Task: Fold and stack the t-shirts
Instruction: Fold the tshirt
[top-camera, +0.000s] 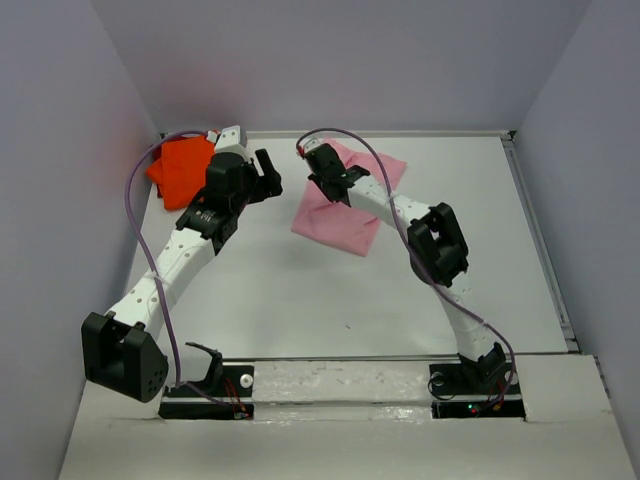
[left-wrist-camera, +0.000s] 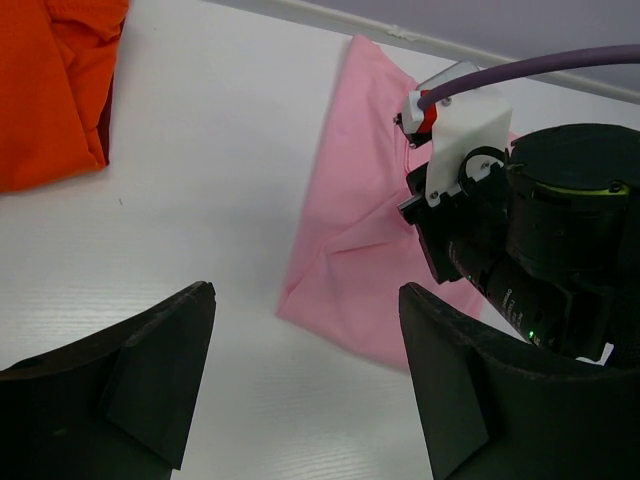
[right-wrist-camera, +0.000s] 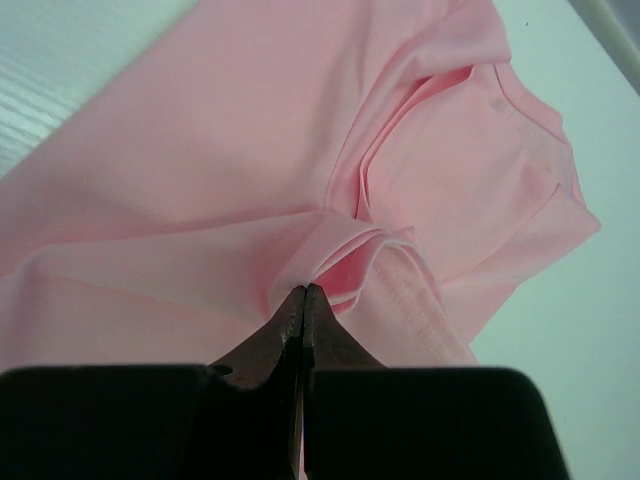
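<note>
The pink t-shirt (right-wrist-camera: 220, 170) is soft, matt cloth with a stitched hem, and the orange t-shirt (left-wrist-camera: 50, 90) is matt cloth too. The table (left-wrist-camera: 220, 180) is white, smooth and faintly glossy, while the left gripper (left-wrist-camera: 305, 320) is matt black plastic.

From above and behind the bases we look down on the whole table (top-camera: 330, 300), far enough back to hold the left arm (top-camera: 170, 270) and right arm (top-camera: 437, 240) entire. Our left wrist view sits well above the tabletop, looking past its own dark fingers (left-wrist-camera: 130, 390) toward the far edge (the right arm's wrist (left-wrist-camera: 560, 230) crowds its right side). Our right wrist view is nearest, almost upon the pink t-shirt (right-wrist-camera: 250, 150). All three views share that shirt; the orange t-shirt (top-camera: 180, 168) shows from above and from the left wrist.
</note>
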